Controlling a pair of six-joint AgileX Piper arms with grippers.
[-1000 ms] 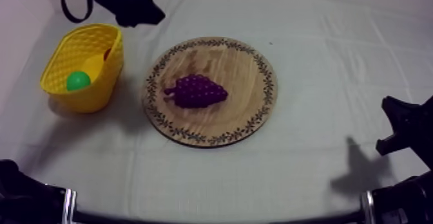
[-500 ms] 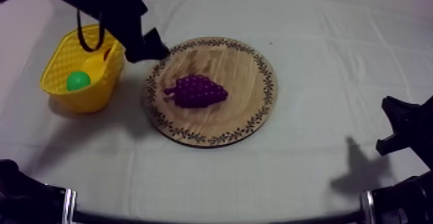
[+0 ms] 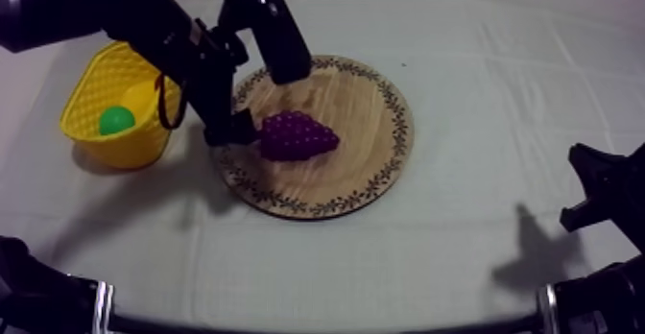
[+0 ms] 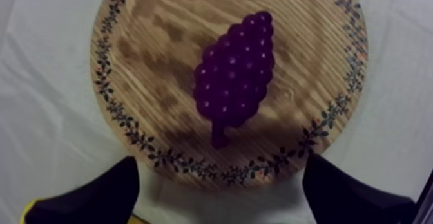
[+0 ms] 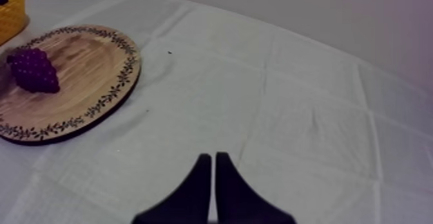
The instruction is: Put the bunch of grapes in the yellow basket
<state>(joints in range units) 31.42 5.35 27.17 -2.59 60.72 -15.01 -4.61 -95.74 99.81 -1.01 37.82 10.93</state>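
The purple bunch of grapes (image 3: 296, 134) lies left of centre on the round wooden board (image 3: 360, 107), stem toward the basket. My left gripper (image 3: 264, 106) hangs open over the board's left rim, just above and beside the stem end of the grapes. In the left wrist view its fingers (image 4: 103, 191) stand wide apart at the near rim of the board (image 4: 148, 59), and the grapes (image 4: 235, 78) lie ahead of them, untouched. The yellow basket (image 3: 84, 107) stands left of the board. My right gripper (image 5: 214, 159) is shut on nothing, low at the right side (image 3: 587, 189).
A green round toy (image 3: 116, 120) lies inside the basket, whose right wall is partly covered by my left arm. From the right wrist view the board (image 5: 84, 65), grapes (image 5: 32, 69) and basket (image 5: 13, 11) lie far off across bare cloth.
My left arm has swung from behind the basket down and to the right, and its open gripper now hangs by the grapes. Grapes, board, basket and right arm have not moved.
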